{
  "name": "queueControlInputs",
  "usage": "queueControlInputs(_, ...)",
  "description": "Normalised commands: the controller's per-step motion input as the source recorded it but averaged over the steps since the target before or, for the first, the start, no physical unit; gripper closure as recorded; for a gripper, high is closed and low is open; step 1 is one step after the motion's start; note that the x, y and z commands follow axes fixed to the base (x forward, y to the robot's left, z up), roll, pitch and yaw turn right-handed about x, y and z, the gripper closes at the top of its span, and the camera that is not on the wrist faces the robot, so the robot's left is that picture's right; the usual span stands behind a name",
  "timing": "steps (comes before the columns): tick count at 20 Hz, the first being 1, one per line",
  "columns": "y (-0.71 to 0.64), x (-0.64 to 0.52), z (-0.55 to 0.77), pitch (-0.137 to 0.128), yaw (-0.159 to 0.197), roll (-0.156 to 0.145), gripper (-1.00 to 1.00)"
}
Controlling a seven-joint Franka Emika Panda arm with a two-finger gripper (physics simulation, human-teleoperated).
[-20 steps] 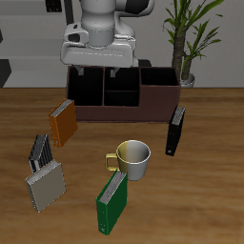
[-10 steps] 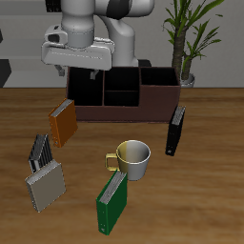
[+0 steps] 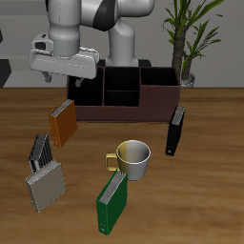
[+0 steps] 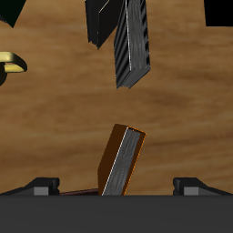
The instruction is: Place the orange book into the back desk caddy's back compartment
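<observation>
Orange book below the tool, untouched.

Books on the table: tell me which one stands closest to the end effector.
The orange book, standing beside the back desk caddy. The end effector hovers just above it; the green, black and grey books stand farther off.

orange book tilted on wooden table | striped grey book beyond | hand fingertips apart
</observation>
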Motion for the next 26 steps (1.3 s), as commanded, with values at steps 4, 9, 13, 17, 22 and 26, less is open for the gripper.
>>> queueControlInputs(4,-0.09,-0.04,-0.23,-0.005,-0.033,-0.013,-1.0)
queueControlInputs(9,-0.04,0.03,-0.19,-0.011,-0.047,-0.005,-1.0)
queueControlInputs(13,-0.07,0.07,-0.26,0.008,-0.04,-0.006,-1.0)
queueControlInputs(17,-0.1,0.1,-0.19,-0.002,-0.067,-0.012,-1.0)
queueControlInputs(22,0.02,-0.01,-0.2,-0.008,-0.04,0.009,-1.0)
queueControlInputs(26,0.0,-0.03,-0.26,-0.005,-0.049,0.014,-1.0)
